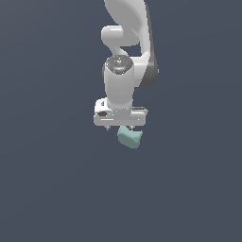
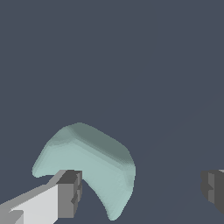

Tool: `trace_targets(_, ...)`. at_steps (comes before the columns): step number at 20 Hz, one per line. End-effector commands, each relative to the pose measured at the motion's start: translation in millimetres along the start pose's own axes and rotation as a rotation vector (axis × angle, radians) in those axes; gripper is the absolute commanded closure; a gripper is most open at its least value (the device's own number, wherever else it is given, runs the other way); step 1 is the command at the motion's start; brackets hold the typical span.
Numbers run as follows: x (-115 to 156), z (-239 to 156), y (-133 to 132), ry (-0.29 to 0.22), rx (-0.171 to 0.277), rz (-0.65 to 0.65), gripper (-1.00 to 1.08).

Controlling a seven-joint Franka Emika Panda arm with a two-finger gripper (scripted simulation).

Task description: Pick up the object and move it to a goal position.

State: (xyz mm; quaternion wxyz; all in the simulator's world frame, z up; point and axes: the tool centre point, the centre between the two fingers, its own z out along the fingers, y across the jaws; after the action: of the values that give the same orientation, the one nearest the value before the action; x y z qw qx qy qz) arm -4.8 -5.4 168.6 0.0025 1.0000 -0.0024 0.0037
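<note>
The object [image 1: 130, 137] is a small pale teal-green block with rounded corners and a curved notch. In the exterior view it shows just below the white hand of the arm. My gripper [image 1: 121, 125] hangs directly over it, and the hand hides most of the fingers there. In the wrist view the object [image 2: 94, 164] lies partly under the left finger, whose grey fingertip [image 2: 70, 192] overlaps its edge. The other fingertip [image 2: 213, 187] stands far off with a wide gap. My gripper [image 2: 141, 190] is open and grips nothing.
A plain dark grey-blue surface fills both views. The white arm [image 1: 125, 52] rises toward the exterior view's top. No other objects, containers or edges show.
</note>
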Motion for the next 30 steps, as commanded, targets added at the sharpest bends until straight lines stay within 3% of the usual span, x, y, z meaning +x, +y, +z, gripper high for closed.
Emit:
trace_targets(1, 0.0, 0.0, 0.0, 0.000, 0.000, 0.000, -0.92)
trace_targets(21, -6.0, 7.4, -4.4, -0.028, 0.003, -0.054, -0.92)
trace_targets(30, -7.7, 9.8, -8.8, -0.026, 0.004, -0.158, -0.92)
